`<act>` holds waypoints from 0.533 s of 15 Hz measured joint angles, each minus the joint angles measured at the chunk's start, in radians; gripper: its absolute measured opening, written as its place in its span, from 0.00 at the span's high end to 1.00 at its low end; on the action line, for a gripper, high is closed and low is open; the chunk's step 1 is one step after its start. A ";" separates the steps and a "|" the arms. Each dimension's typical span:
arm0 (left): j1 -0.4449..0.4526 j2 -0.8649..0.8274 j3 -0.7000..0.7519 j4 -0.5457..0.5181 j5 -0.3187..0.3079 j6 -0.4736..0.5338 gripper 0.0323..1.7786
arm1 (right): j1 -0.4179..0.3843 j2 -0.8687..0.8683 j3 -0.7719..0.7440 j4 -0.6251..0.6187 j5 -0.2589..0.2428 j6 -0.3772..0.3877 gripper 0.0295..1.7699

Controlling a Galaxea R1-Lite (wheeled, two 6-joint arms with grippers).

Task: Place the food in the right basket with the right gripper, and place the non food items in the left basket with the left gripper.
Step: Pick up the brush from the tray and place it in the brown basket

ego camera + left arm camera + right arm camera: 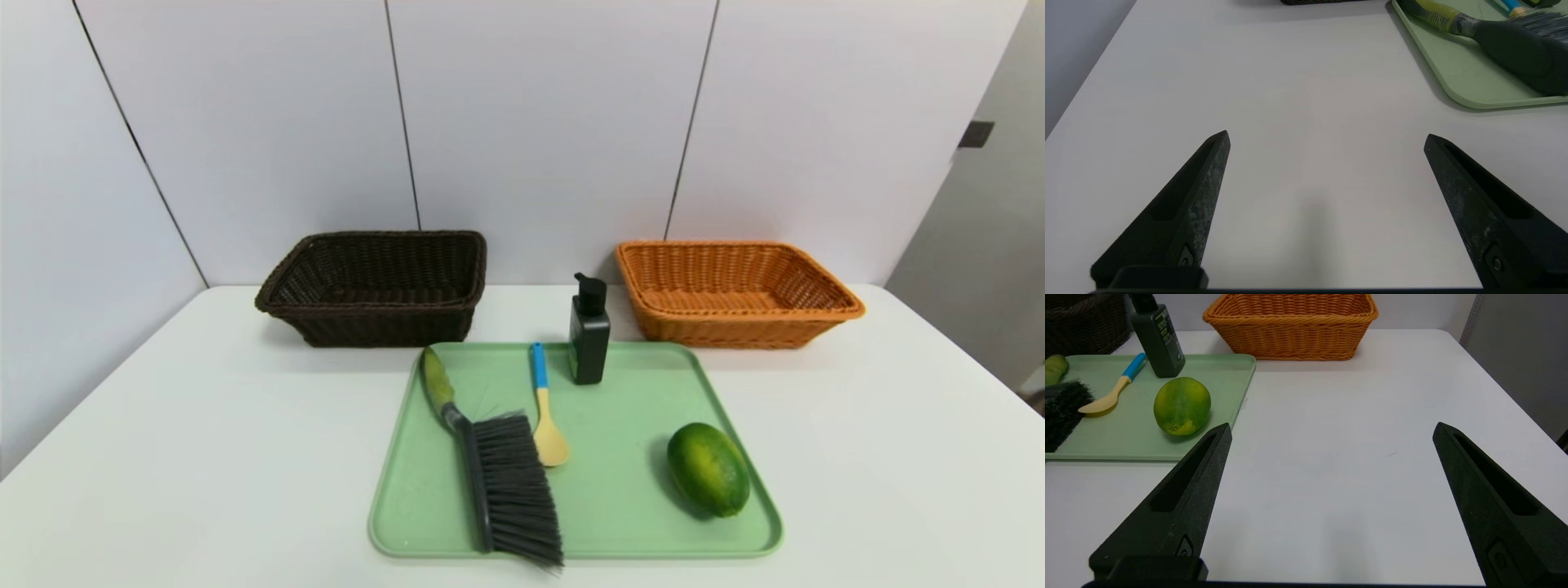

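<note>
We see our left claw [1327, 136] spread wide over bare worktop [204, 457], holding nothing; right claw [1331, 430] likewise spread and empty. On the green tray [645, 523]: lime [708, 469] at 4 o'clock, brush [498, 474] at 8, spoon [545, 408] near centre, pump bottle [589, 336] at 12. Past the tray, dark basket [375, 282] at 11 o'clock, orange basket [735, 290] at 1.
</note>
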 joint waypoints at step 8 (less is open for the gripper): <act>0.000 0.590 -0.404 0.161 -0.021 -0.038 0.05 | -0.001 0.389 -0.262 0.187 -0.010 0.001 0.04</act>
